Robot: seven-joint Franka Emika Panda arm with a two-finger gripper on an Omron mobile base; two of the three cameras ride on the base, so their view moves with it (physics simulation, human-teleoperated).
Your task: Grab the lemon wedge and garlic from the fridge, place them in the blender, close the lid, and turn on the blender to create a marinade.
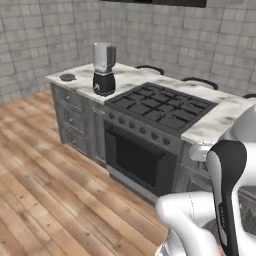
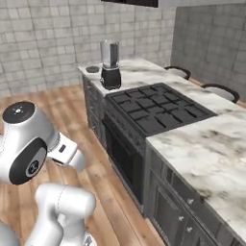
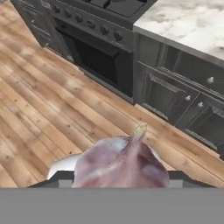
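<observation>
From the left base view, the blender (image 1: 104, 69) stands far off on the counter (image 1: 135, 77), with the lid (image 1: 67, 77) lying beside it. The stove (image 1: 160, 107) sits between the arm and the blender.

From the right base view, the blender (image 2: 110, 65) is again far ahead, past the stove (image 2: 156, 108). The jar has no lid on.

In the hand view, the garlic (image 3: 120, 164) sits right at the gripper (image 3: 120, 177), big and purplish. The jaws look pinched on it, set fairly wide. The wooden floor (image 3: 48, 100) lies below. I think the round garlic could slip out and drop on the long way to the blender.
</observation>
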